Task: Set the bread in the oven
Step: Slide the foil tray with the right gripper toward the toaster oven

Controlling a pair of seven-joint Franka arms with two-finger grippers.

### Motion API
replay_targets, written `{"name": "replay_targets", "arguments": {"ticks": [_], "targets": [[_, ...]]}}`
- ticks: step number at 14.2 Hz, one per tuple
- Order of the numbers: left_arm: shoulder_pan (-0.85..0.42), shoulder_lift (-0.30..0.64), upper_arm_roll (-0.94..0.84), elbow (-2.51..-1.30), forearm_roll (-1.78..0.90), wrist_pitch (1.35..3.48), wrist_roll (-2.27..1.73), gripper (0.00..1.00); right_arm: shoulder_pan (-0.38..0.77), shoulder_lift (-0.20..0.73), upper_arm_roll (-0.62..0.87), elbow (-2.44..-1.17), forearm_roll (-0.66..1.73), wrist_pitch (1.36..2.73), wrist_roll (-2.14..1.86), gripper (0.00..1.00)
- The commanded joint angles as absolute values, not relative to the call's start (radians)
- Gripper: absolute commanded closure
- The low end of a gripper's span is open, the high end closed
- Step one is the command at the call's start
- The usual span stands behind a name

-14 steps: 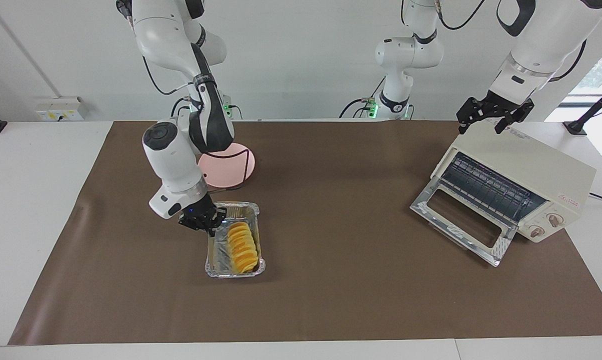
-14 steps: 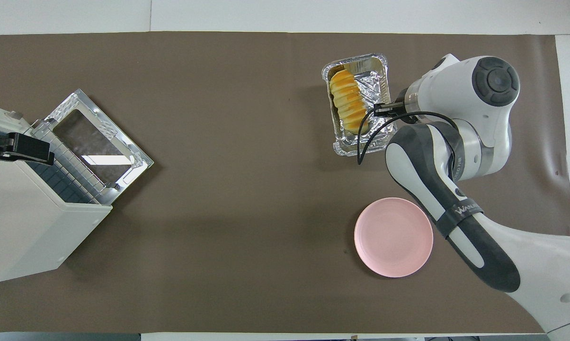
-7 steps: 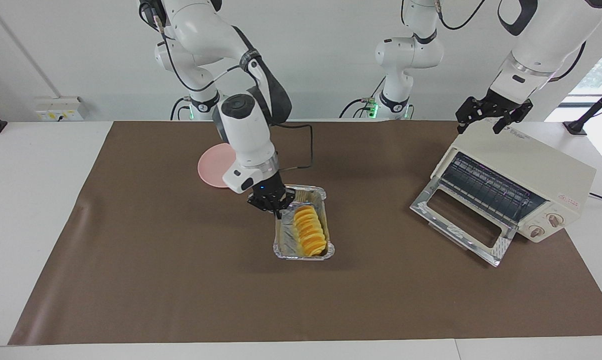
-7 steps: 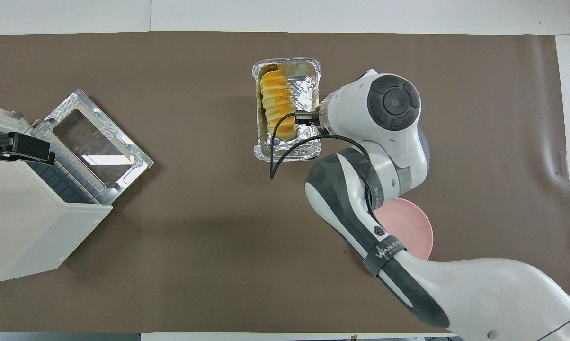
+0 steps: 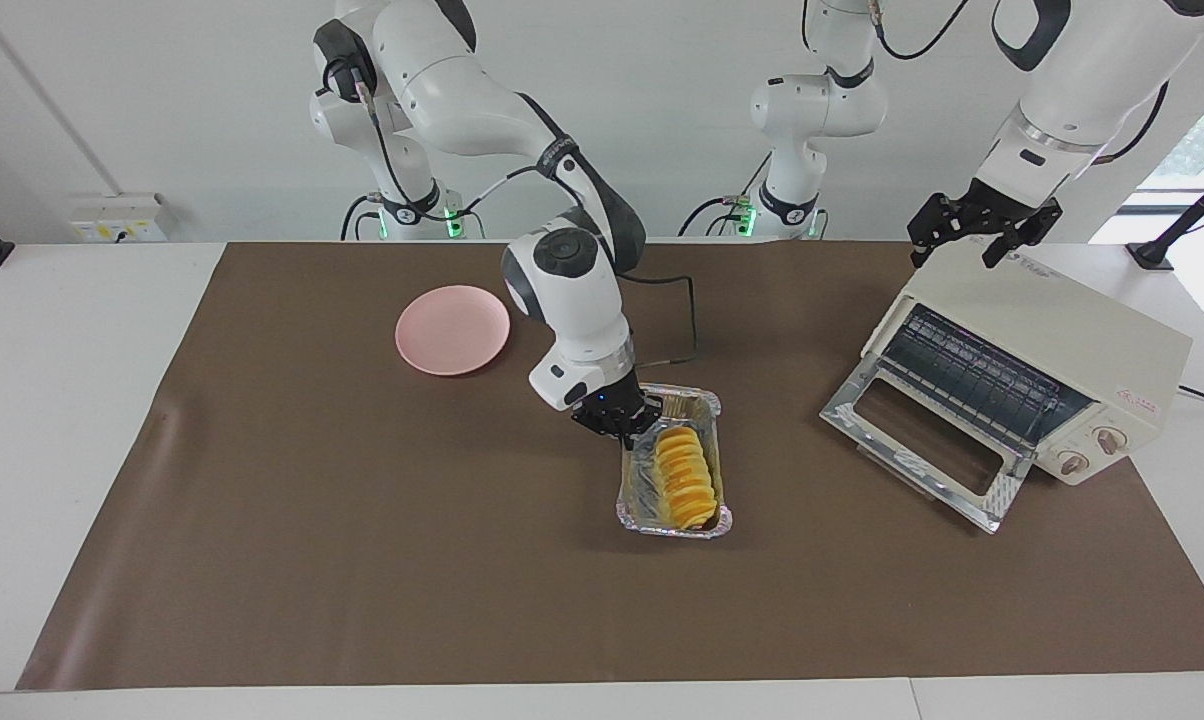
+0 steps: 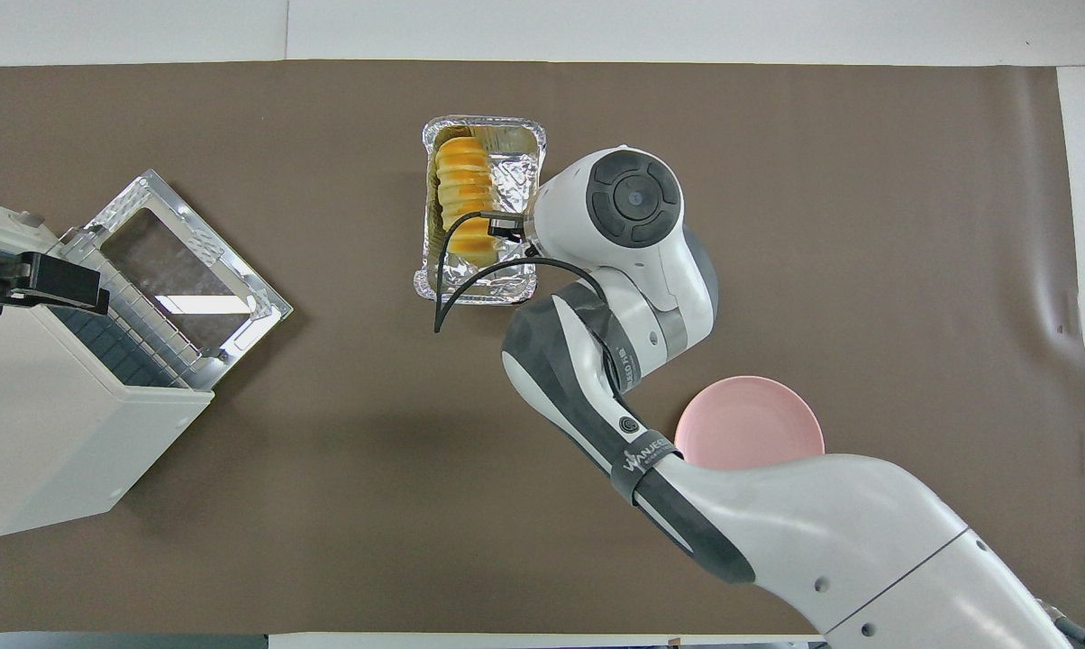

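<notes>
My right gripper has its jaws pinching the rim of the foil tray mid-desk. The bread lies in it, long way pointing from the robots' edge outward. Bare brown mat lies between the tray and the open oven. My left gripper waits above the oven's top; its jaws stand open.

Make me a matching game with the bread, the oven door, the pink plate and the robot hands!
Things:
1. bread
2. oven door
3. plate
4. left gripper
5. right gripper

States:
A. over the oven's top
B. folded down open
C. bare, nearer to the robots than the foil tray
D. lying in the foil tray
E. at the tray's rim

Pairs: 1-D, 2-B, 3-C, 4-A, 5-E
</notes>
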State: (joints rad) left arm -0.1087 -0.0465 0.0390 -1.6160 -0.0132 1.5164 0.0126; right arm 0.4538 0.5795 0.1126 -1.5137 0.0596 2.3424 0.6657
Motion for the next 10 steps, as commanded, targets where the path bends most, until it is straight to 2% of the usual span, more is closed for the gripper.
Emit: {"name": "replay_targets", "arguments": {"ticks": [1, 3, 4, 6, 10], "targets": [[-0.112, -0.072, 0.052, -1.638, -0.023, 1.509, 0.003, 0.00, 0.465, 0.584, 0.114, -1.571, 0.067, 2.413, 0.680, 1.00], [-0.110, -0.072, 0.052, -1.640, -0.023, 1.506, 0.002, 0.00, 0.472, 0.586, 0.114, -1.586, 0.069, 2.414, 0.681, 0.97], [-0.112, -0.072, 0.052, -1.638, -0.023, 1.508, 0.003, 0.00, 0.472, 0.586, 0.112, -1.588, 0.069, 2.410, 0.683, 0.69], [-0.114, -0.072, 0.054, -1.640, -0.023, 1.506, 0.002, 0.00, 0.472, 0.581, 0.110, -1.586, 0.055, 2.384, 0.696, 0.00], [-0.113, -0.072, 0.052, -1.640, -0.023, 1.516, 0.002, 0.00, 0.422, 0.526, 0.101, -1.582, 0.034, 2.312, 0.654, 0.00]]}}
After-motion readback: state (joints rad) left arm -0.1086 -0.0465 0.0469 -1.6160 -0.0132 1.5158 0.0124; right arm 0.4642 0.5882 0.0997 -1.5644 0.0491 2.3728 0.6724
